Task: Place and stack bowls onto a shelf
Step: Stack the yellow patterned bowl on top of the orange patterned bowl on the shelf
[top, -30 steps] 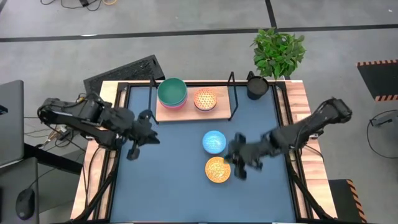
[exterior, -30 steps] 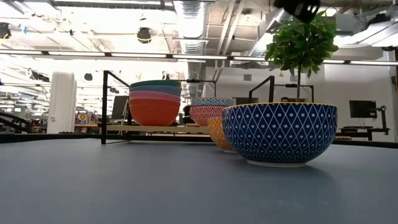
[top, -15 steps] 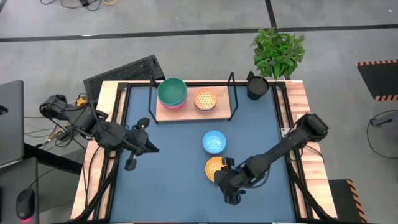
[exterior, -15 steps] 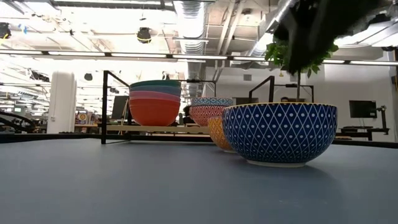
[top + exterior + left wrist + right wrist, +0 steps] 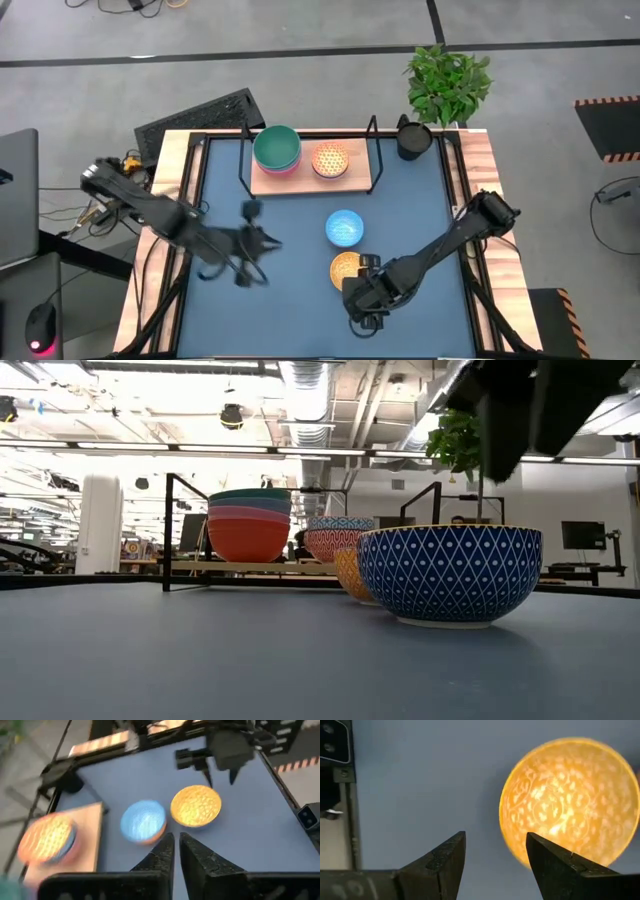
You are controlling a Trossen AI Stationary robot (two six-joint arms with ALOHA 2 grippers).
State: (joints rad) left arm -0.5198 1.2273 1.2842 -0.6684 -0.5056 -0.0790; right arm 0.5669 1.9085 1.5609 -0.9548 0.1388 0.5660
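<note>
A teal-over-pink stack of bowls (image 5: 277,148) and an orange dotted bowl (image 5: 330,160) stand on the wooden shelf (image 5: 300,182) at the table's far side. A blue bowl (image 5: 345,228) and a yellow-orange bowl (image 5: 347,266) rest on the blue tabletop. My right gripper (image 5: 362,302) hangs open, pointing steeply down, just near of the yellow-orange bowl (image 5: 567,802) and apart from it. My left gripper (image 5: 255,246), shut and empty, hovers over the table left of the blue bowl (image 5: 144,821).
A black cup (image 5: 413,140) stands at the shelf's right end, a potted plant (image 5: 448,85) behind it. The shelf's black wire frame (image 5: 167,530) rises at its ends. Bare tabletop (image 5: 270,310) lies near and left of the loose bowls.
My right gripper has swung from beside the blue bowl toward the table's near edge, sunk and tipped downward, ending just near of the yellow-orange bowl. My left gripper has gone from the left edge toward the table's middle. The bowls have stayed put.
</note>
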